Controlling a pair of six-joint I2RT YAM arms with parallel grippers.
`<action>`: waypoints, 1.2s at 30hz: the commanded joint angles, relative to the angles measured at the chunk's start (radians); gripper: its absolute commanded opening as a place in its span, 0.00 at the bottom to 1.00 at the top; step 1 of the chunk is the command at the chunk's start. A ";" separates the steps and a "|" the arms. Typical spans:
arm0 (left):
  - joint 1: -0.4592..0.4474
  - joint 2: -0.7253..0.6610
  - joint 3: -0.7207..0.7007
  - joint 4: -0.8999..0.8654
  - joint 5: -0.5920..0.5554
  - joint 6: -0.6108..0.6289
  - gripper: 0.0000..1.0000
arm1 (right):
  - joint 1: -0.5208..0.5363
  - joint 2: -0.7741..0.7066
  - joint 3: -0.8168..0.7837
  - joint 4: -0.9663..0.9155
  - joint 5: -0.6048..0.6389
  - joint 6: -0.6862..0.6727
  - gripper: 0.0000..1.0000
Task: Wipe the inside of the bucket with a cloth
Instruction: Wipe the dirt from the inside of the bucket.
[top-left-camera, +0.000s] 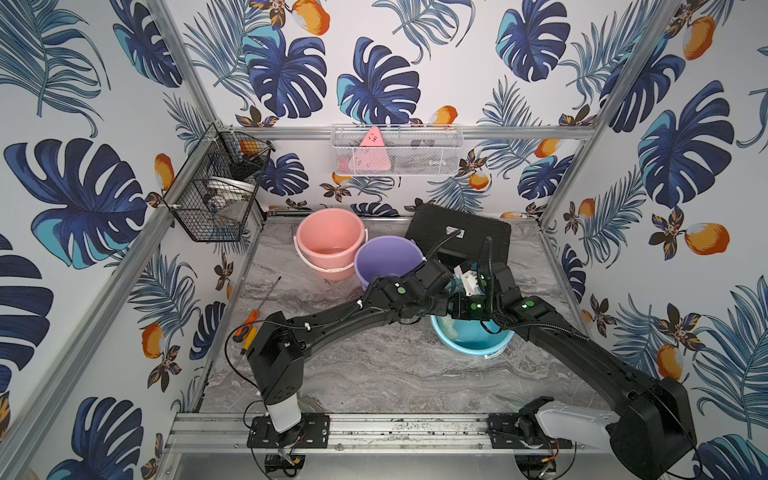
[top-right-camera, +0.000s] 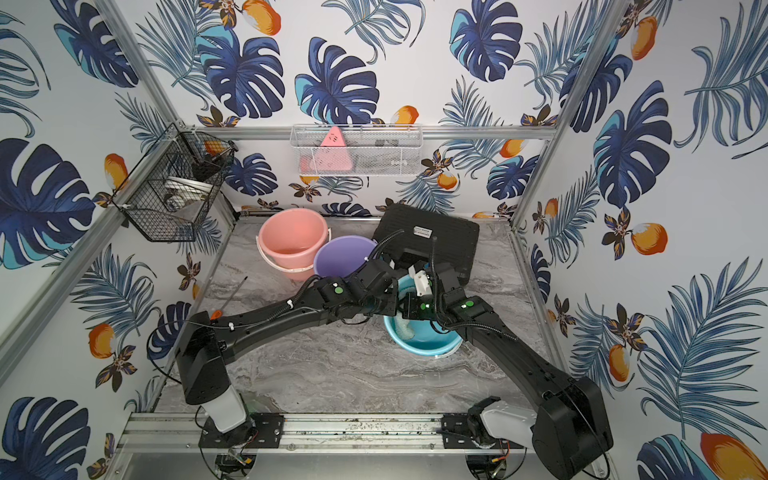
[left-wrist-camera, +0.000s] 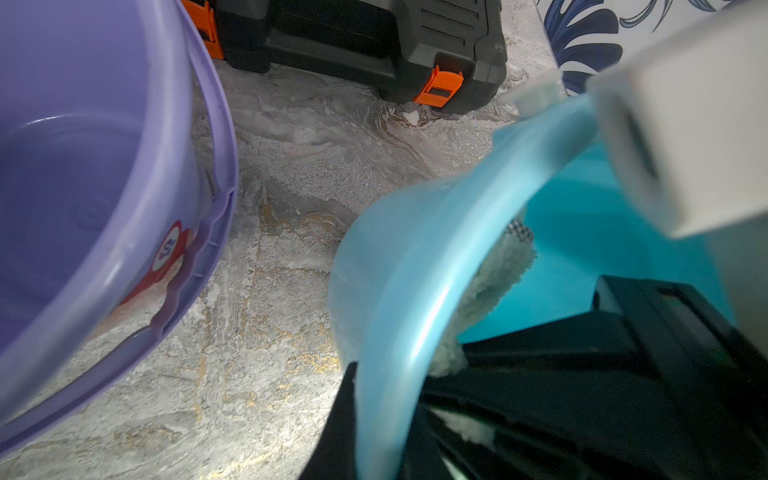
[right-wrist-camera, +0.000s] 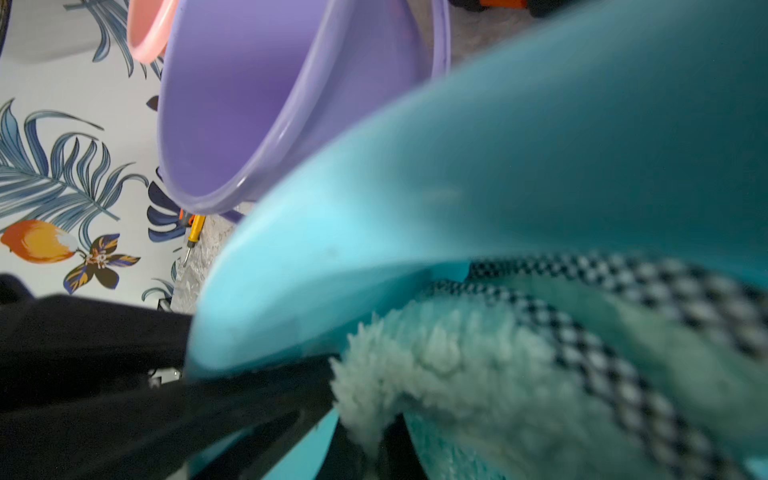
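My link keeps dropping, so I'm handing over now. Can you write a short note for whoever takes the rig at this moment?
Left end effector: shut on the rim of the blue bucket, apparently steadying it.
Right end effector: shut on the cloth, which lies inside that bucket against its wall.
Purple bucket and pink bucket stand behind it.
Done: cloth gripped and inside the bucket; how much is wiped cannot be told.
Left: wipe wall and bottom all round, then probably release both.
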 joint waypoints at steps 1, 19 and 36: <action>0.001 0.004 0.020 0.091 0.001 -0.030 0.00 | 0.003 0.026 0.026 -0.064 -0.108 -0.069 0.00; 0.013 0.028 0.077 0.005 -0.035 -0.081 0.00 | 0.003 0.065 0.045 -0.182 0.449 -0.019 0.00; 0.025 0.123 0.166 -0.065 -0.054 -0.116 0.00 | 0.011 0.069 -0.065 -0.062 0.294 -0.047 0.00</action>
